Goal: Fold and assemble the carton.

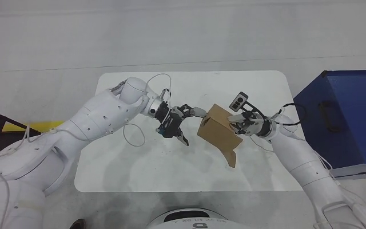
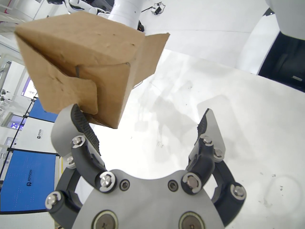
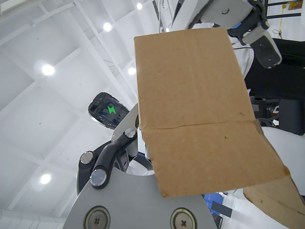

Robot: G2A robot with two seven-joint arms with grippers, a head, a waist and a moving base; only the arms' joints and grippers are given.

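A brown carton [image 1: 217, 130] is held above the middle of the white table [image 1: 131, 166], partly folded, with one loose flap [image 1: 231, 154] hanging toward the front edge. My right gripper [image 1: 241, 123] is shut on the carton's right side; in the right wrist view the carton [image 3: 190, 96] covers most of that gripper [image 3: 143, 132]. My left gripper [image 1: 190, 126] stands open just left of the carton. In the left wrist view the left gripper [image 2: 141, 117] is wide open, and one fingertip [image 2: 78, 117] sits against the folded end flaps of the carton [image 2: 78, 60].
A dark blue bin [image 1: 337, 120] stands off the table's right edge. Bare table surface lies in front of and behind the carton. A yellow and black object [image 1: 17, 126] shows at the far left.
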